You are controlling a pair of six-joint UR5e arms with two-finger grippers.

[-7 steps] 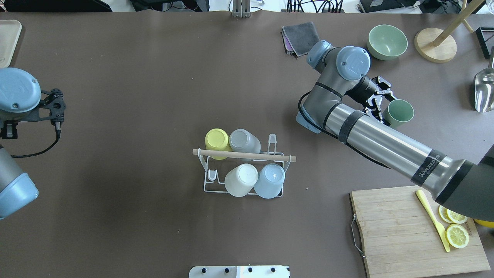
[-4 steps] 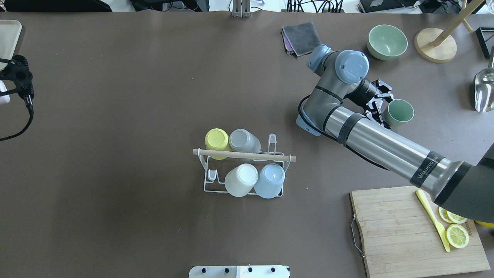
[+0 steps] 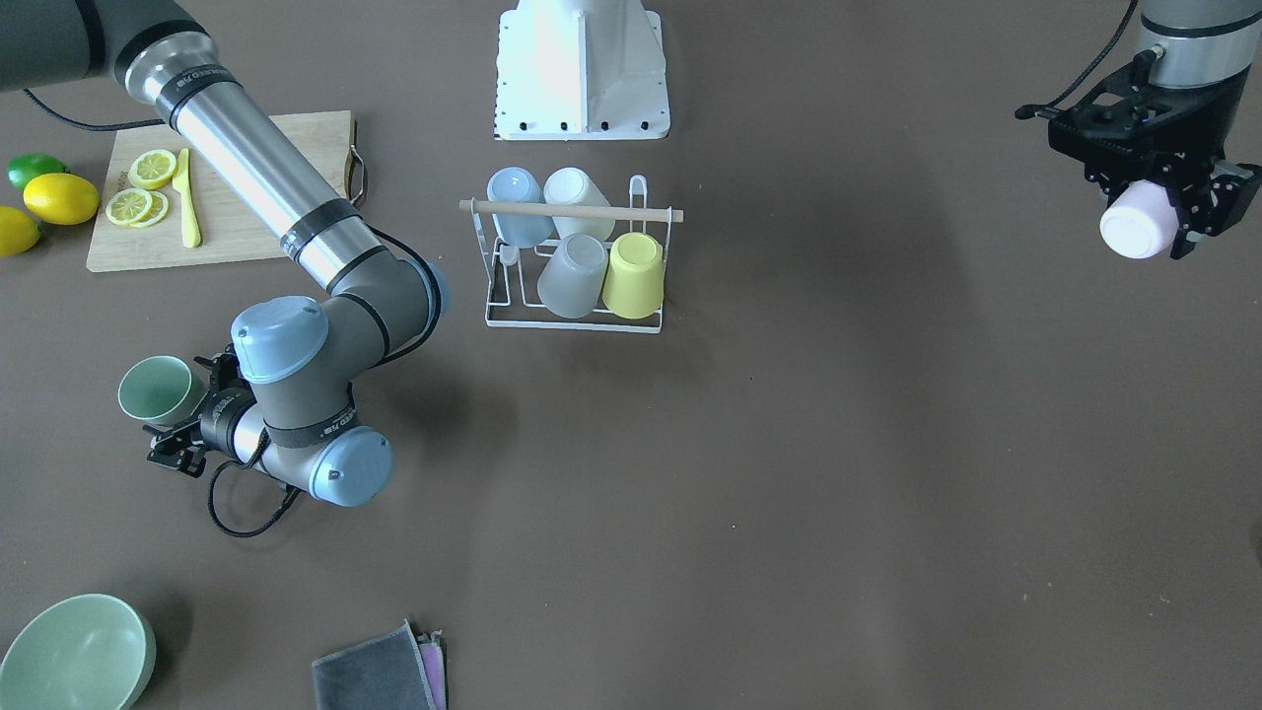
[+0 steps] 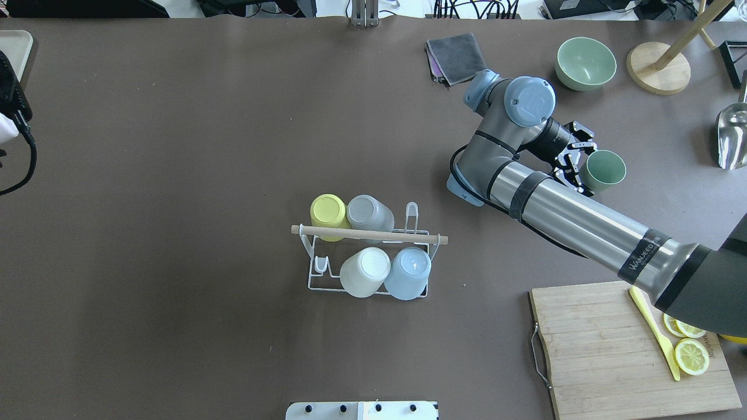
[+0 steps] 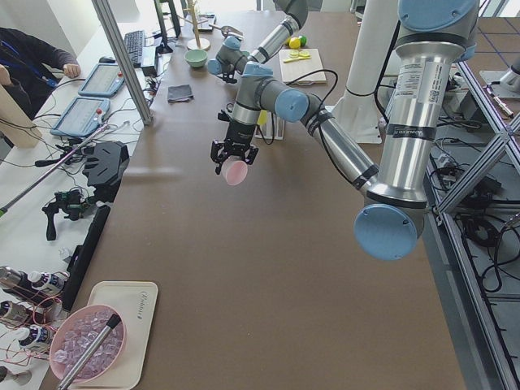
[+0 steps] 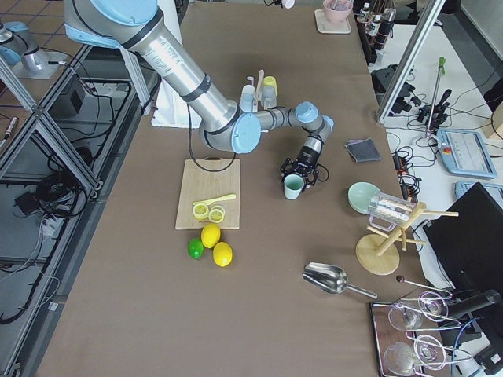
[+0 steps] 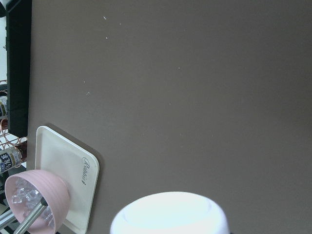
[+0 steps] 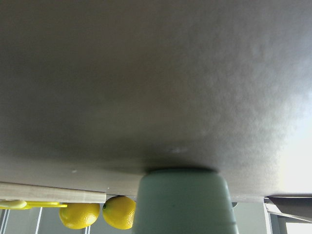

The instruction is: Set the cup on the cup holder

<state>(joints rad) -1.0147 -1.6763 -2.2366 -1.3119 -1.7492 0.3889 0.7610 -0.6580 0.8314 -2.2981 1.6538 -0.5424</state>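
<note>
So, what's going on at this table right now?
Two robot arms are working on loading cups onto a white wire cup holder, which already carries four upturned cups. The left arm holds a pale pink cup in its jaws, raised above the table, far to one side of the holder. The right arm has its jaws at a green cup standing on the table; whether they grip it is unclear.
</note>
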